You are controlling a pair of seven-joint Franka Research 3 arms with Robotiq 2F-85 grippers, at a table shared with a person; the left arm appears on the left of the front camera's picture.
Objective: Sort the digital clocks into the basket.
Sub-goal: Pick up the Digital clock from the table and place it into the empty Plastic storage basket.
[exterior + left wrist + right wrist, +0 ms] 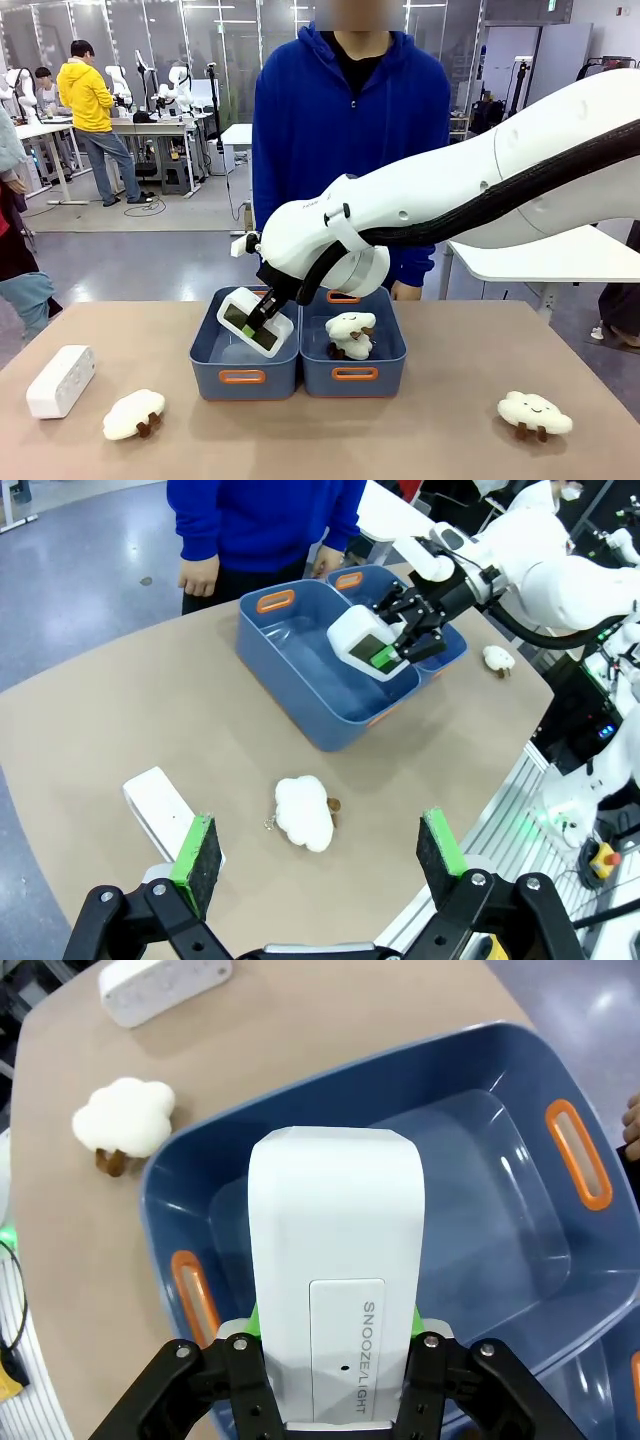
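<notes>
A: Starting at the robot's left, where is the other clock?

B: The loose clock (60, 381) lies on the table (430, 440) near its left edge, well apart from both tubs. A cloud plush (134, 414) sits near it. The left gripper (318, 848) hovers over that area with its jaws spread wide and nothing between them.

A: And in the middle?

B: The right arm reaches across, and the right gripper (255, 325) clamps the held clock (335, 1220) by its sides, with a green pad pressed on either flank. The clock hangs tilted over the left basket (243, 377), above its bare floor. As far as one can judge, it is not resting on the floor.

A: What could go wrong from here?

B: If it is let go at that tilt, it likely lands on a corner. Hard plastic on a hard floor may bounce or flip display-down. Its lower end is also close to the near rim, so any drift toward the robot at release could catch that rim and tip the clock out onto the table.

A: Further right?

B: The right basket (354, 374) touches the left one and holds two more plushes (350, 335). A sideways slip would drop the clock in with the toys, which looks like the wrong tub. Another plush (535, 414) sits far right, out of the way. The person (350, 130) stands just behind the tubs with a hand (405, 291) near the far rim, so a careless retreat of the arm could brush it.
</notes>
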